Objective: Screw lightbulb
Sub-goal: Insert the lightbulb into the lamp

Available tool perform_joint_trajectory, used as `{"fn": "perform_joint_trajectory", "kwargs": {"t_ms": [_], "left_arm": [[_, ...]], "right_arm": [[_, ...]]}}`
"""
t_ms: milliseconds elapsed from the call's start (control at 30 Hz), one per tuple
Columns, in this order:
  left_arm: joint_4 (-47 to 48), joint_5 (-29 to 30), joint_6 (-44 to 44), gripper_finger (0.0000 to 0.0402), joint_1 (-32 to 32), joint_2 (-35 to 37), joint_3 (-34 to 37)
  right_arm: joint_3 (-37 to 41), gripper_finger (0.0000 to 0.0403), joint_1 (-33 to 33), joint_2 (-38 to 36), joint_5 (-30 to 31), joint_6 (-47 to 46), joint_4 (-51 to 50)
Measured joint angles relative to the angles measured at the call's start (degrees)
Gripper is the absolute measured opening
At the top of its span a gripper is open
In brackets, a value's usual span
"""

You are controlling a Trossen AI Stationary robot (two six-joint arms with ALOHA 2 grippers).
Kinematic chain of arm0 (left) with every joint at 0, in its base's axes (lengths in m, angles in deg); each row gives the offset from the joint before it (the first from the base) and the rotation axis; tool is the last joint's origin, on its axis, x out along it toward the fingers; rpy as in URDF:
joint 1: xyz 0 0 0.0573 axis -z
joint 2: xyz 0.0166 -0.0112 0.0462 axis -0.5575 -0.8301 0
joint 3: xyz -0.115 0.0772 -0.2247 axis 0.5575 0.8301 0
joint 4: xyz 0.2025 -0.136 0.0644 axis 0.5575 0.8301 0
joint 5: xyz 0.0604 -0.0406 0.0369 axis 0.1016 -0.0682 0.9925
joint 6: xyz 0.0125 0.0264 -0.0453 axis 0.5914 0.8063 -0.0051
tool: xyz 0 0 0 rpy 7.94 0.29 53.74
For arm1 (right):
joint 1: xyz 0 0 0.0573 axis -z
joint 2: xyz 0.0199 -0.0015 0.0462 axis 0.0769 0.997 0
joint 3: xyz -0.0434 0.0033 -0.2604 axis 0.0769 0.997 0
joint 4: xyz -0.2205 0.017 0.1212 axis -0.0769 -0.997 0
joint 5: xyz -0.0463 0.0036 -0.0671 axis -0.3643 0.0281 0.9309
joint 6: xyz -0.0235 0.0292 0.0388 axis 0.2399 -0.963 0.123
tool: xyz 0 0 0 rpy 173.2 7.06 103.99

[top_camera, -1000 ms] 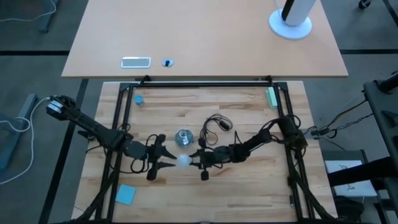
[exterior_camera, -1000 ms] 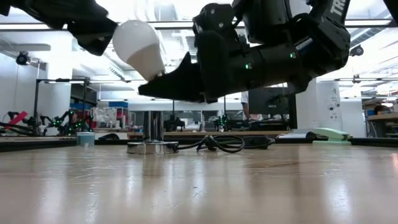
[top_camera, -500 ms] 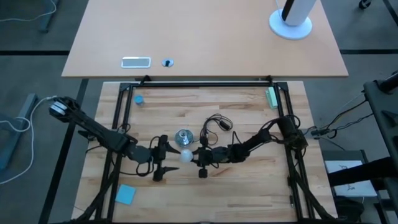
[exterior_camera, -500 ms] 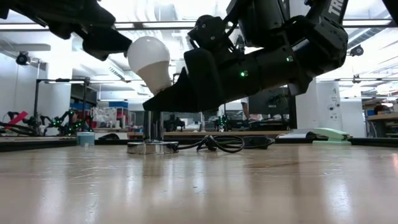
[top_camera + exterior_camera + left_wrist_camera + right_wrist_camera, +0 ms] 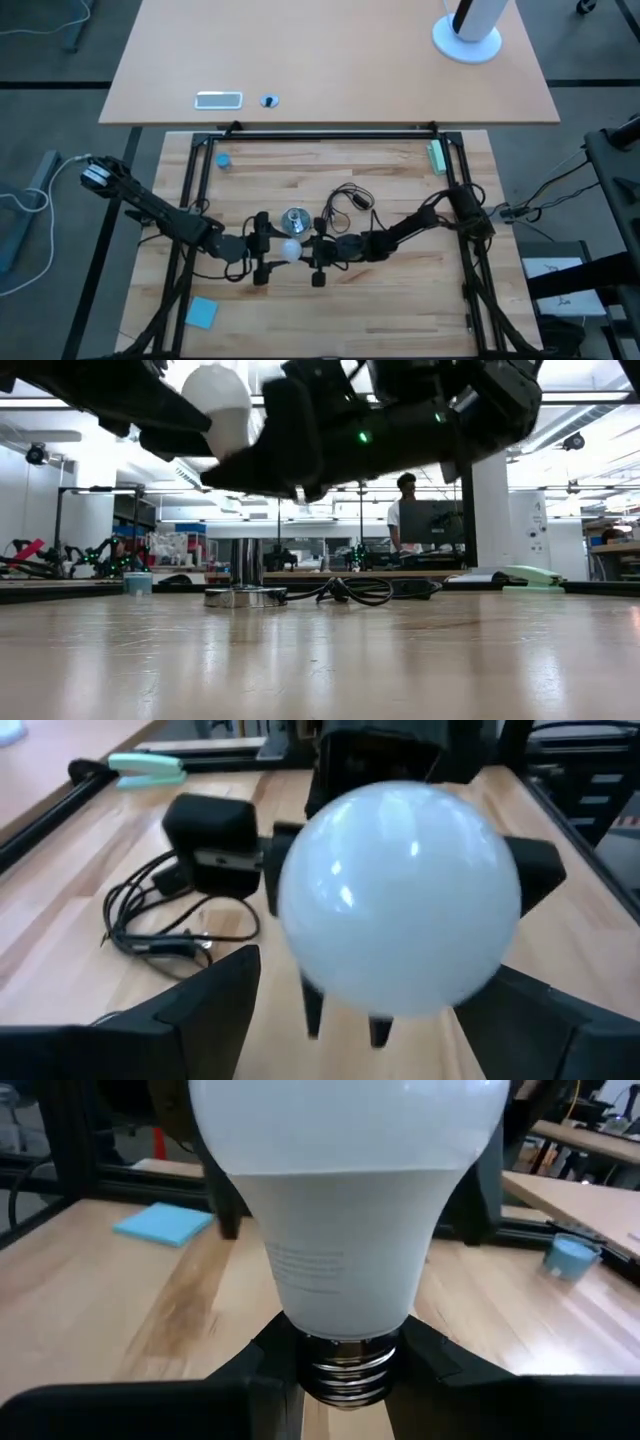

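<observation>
Gripping lightbulb [image 5: 290, 250] by screw base, right gripper [image 5: 318, 251] holds it above table centre, near socket disc [image 5: 295, 219]. Left gripper [image 5: 261, 252] spread wide around globe, not touching. Front table [image 5: 400, 310] bare except for blue pad.

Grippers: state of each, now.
Left gripper: open, jaws spread either side of the lightbulb, not gripping.
Right gripper: shut on the lightbulb's screw base.
</observation>
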Motion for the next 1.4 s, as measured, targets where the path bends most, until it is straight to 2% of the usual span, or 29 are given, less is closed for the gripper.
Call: {"fn": "perform_joint_trajectory", "kwargs": {"t_ms": [200, 800, 1000, 1100, 1200, 1400], "left_arm": [[-3.0, -1.6, 2.1, 0.0298, 0.1, -0.1, 0.0], [-3.4, -1.2, 2.5, 0.0259, 0.0, 0.0, 0.0], [-3.8, -0.8, 2.5, 0.0268, -1.2, 0.1, -0.1], [-3.3, -1.2, 2.4, 0.0269, -2.5, 0.6, -0.1], [-0.1, -1.1, 3.1, 0.0264, -4.2, 2.5, -0.1], [5.5, -0.8, 2.3, 0.0266, -9.9, 8.3, -0.2]], "right_arm": [[-3.1, 0.0087, -0.1, 0.0, 0.2, 0.8, -7.0], [-4.0, 0.0089, -0.1, 0.1, 0.2, 0.6, -8.3], [-4.0, 0.0174, -0.1, 0.2, 1.4, -0.7, -8.6], [-3.9, 0.0194, -0.1, 0.2, 2.1, -0.9, -9.0], [-4.0, 0.0195, 0.0, -0.1, 5.0, -1.6, -13.5], [-3.9, 0.0177, 0.3, -2.3, 6.5, -7.9, -27.9]]}}
